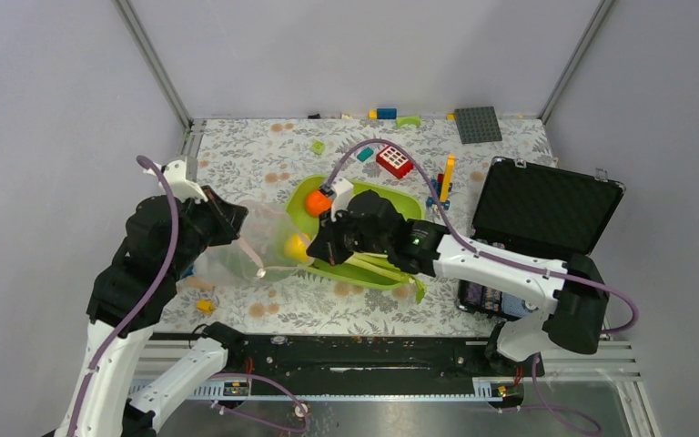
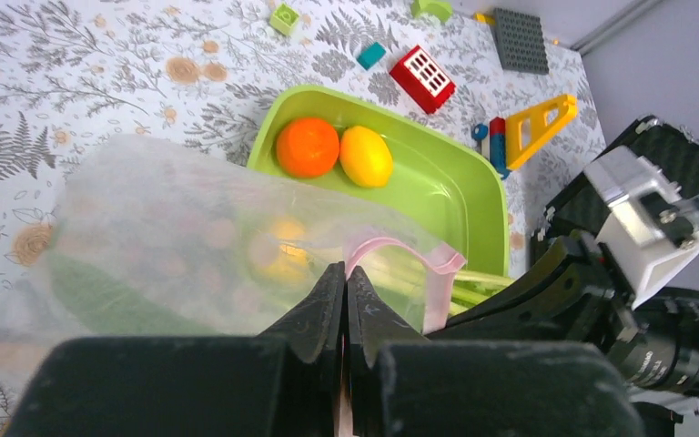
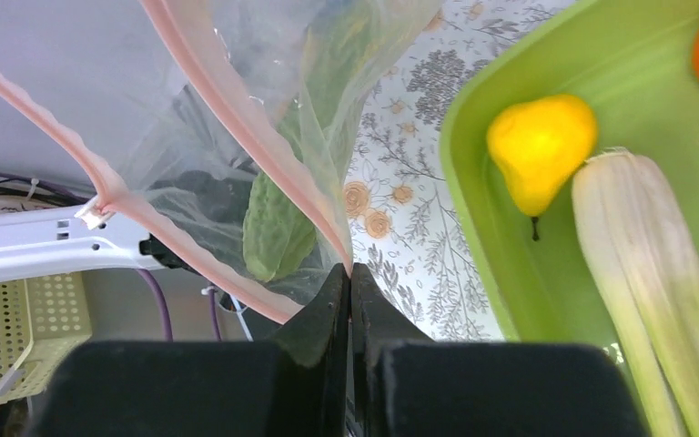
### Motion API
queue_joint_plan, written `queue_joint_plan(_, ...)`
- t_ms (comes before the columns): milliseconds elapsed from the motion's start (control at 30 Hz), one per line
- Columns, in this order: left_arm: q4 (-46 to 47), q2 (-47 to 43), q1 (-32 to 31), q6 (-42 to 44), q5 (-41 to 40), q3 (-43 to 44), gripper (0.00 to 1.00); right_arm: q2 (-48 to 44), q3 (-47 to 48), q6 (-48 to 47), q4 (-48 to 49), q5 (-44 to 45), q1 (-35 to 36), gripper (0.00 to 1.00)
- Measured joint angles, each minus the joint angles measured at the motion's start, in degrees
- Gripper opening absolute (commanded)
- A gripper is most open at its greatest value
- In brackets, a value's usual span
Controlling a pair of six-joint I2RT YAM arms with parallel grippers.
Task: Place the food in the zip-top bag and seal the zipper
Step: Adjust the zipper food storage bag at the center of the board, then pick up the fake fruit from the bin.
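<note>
- Pinching with the left gripper (image 1: 237,221) at the left side of the table (image 1: 237,155): both fingers (image 2: 323,305) pressing flat together on the near lip of the zip-top bag (image 2: 164,228).
- Hanging slack between the two grippers: the clear bag, its film sagging and its mouth gaping toward the right arm.
- Lying inside the bag, low against the film: the dark green cucumber (image 3: 278,228), showing plainly in the right wrist view.
- Running around the open mouth as two pinkish strips, spreading well apart and not pressing together anywhere between the grippers: the zipper (image 3: 255,137).
- Gripping the other lip with the right gripper (image 3: 348,284): fingers closing tight on the zipper strip, just left of the rim of the lime-green tray (image 3: 473,228).
- Resting in the tray's near-left end: a yellow fruit (image 3: 541,150), pear-shaped, just beside the blunt pale end of the leek (image 3: 637,246).
- Stretching lengthwise along the tray floor: the leek, partly hiding under the right arm in the top view.
- Sitting at the tray's far end, side by side and touching: the orange-red fruit (image 2: 308,146) and a second yellow fruit (image 2: 366,156).
- Lying on the cloth beyond the tray: a red brick (image 1: 394,161).
- Standing open at the far right of the table: a black case (image 1: 546,209).
</note>
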Motion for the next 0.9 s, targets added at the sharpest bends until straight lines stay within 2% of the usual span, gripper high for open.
queue_joint_plan(167,0.6,-0.4,0.0,0.2,0.0,-0.8,0.0,2.1,0.2,0.0,2.8,1.5,1.5,0.1)
queue_joint_plan(200,0.9,-0.5,0.0,0.3,0.7,-2.3,0.0,2.1,-0.4,0.0,2.9,2.5,1.5,0.15)
queue_joint_plan(233,1.3,-0.7,0.0,0.4,1.7,-4.4,0.0,2.1,-1.2,0.0,3.0,3.7,1.6,0.22)
queue_joint_plan(300,1.7,-0.7,0.0,0.5,3.7,-8.3,0.0,2.1,-3.6,-0.6,3.0,5.6,1.5,0.5)
queue_joint_plan(500,3.4,-0.5,0.0,0.7,10.9,-19.6,0.0,1.6,-8.4,-4.4,-1.0,8.7,0.1,0.99)
queue_joint_plan(767,4.9,-2.2,0.0,0.9,11.6,-19.8,0.0,-5.9,-8.3,-8.1,-2.1,12.6,-7.0,1.0)
queue_joint_plan(900,5.1,-2.4,0.0,0.9,11.6,-19.8,0.0,-2.1,-5.4,-7.9,-2.6,13.9,-13.0,1.0)
